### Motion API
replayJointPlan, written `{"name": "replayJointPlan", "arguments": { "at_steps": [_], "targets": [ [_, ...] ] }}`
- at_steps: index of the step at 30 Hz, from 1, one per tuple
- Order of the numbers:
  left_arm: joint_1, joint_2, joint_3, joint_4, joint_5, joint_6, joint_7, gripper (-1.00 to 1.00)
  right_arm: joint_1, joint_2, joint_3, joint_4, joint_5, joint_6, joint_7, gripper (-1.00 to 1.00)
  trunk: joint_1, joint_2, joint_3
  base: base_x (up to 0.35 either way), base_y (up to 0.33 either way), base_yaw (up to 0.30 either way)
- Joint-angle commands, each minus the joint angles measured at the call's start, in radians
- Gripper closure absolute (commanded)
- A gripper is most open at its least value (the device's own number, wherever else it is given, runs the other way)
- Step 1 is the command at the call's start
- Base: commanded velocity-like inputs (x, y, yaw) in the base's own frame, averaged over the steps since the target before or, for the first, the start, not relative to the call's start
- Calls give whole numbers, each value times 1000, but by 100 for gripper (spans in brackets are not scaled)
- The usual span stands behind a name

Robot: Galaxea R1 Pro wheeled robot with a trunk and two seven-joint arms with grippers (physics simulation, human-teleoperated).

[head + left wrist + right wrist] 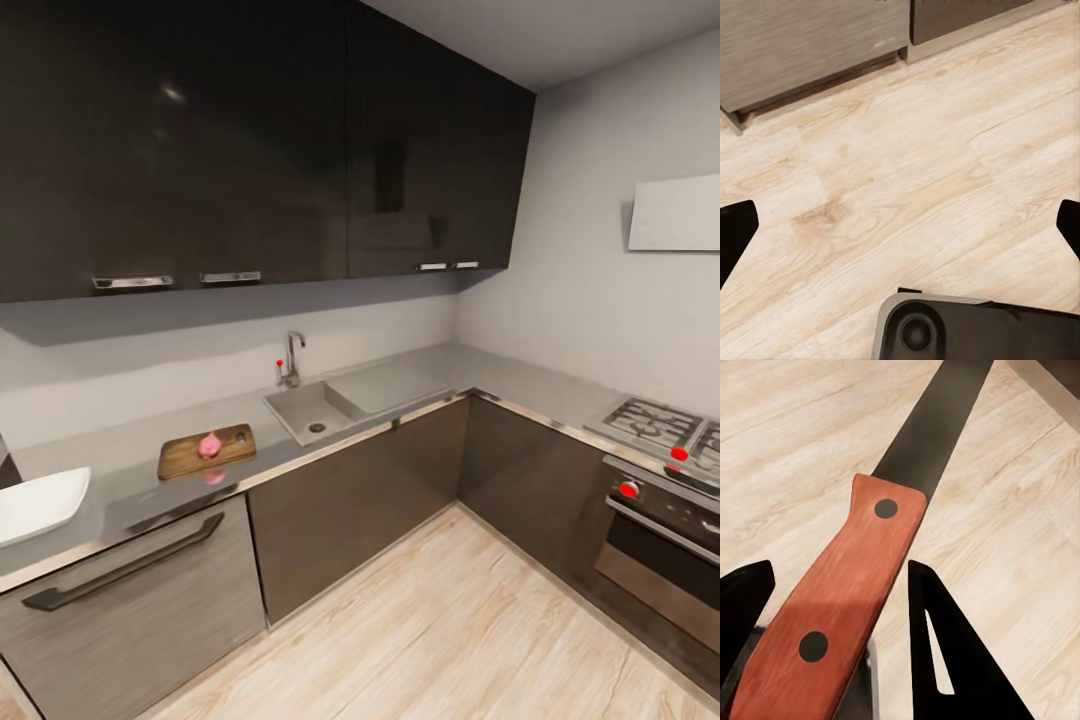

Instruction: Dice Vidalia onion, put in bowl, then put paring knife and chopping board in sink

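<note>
The paring knife (862,585) sits gripped between the right gripper (840,607) fingers (937,660), its blade over the floor (787,457). The left gripper (900,225) fingers (735,232) are spread wide, holding nothing. A pink onion (209,445) lies on the chopping board (185,458), beside the sink (300,405).

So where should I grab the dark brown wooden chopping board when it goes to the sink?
Probably the long front edge of the brown wooden chopping board, coming from the cabinet side: it lies flat near the grey countertop edge, a pink onion on it.
</note>
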Motion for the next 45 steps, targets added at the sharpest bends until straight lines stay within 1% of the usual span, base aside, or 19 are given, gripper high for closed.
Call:
{"name": "replayJointPlan", "arguments": {
  "at_steps": [1,8,10,14,34,45],
  "targets": [
    [0,-2,8,-1,-7,-1,-6,-100,1,0,6,-4,4,0,-10,100,0,0,0,34,-33,0],
    [0,-2,9,3,-6,-2,-6,-100,1,-3,6,-113,8,2,-10,100,0,0,-1,7,-7,190],
    [0,-2,9,3,-6,-2,-6,-100,1,-8,5,-169,9,5,-11,100,0,0,-2,3,-4,267],
    [0,-2,9,2,-6,-2,-6,-100,1,-11,4,-207,9,5,-11,100,0,0,-3,67,-75,271],
    [0,-2,10,0,-6,-1,-4,-100,1,-11,4,-215,7,6,-8,100,0,0,-4,208,-214,278],
    [0,-2,10,1,-5,-2,-4,-100,1,-11,5,-207,8,7,-6,100,0,0,-4,173,-30,279]
  ]
}}
